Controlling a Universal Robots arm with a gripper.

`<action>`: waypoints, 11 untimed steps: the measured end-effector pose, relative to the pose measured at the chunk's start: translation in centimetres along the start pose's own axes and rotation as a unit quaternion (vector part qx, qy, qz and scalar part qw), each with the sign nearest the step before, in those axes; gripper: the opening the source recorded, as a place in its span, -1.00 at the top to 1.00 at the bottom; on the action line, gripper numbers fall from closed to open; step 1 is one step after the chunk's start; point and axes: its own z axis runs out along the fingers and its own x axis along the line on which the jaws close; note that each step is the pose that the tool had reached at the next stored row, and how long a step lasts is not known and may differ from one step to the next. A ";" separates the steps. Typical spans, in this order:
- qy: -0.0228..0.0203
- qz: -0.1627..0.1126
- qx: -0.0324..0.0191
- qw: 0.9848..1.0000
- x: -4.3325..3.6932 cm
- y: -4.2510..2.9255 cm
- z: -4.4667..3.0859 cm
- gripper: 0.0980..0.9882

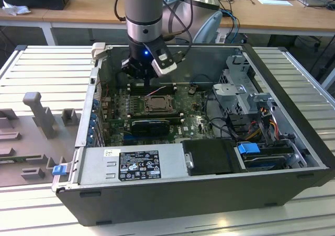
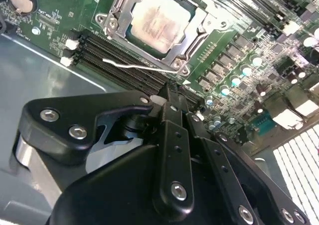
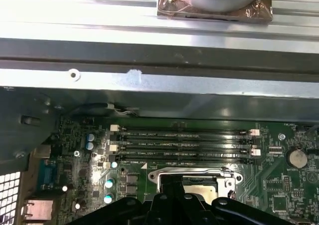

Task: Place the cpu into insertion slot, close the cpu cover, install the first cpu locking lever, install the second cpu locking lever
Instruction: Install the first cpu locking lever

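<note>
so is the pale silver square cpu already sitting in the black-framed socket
Yes: in the second wrist view the pale silver square cpu lies inside the black-framed socket, with the thin metal cover frame down around it.

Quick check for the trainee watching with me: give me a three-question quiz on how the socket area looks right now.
1. True or false: the cpu lies on the table outside the computer case.
2. In the second wrist view, the cpu cover is: A) down flat around the cpu; B) standing upright; C) lying on the case floor.
3. Fill in: in the exterior view, the gripper hangs inside the case over the ___-coloured motherboard.

Key: 1 false; 2 A; 3 green.
</note>
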 end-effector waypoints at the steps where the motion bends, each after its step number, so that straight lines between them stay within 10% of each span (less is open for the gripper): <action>1: 0.000 0.000 0.000 1.000 -0.09 0.00 0.08 0.98; 8: 0.000 0.000 0.001 1.000 -1.45 1.15 1.76 0.98; 11: 0.001 -0.002 0.011 1.000 -1.69 1.44 2.07 0.98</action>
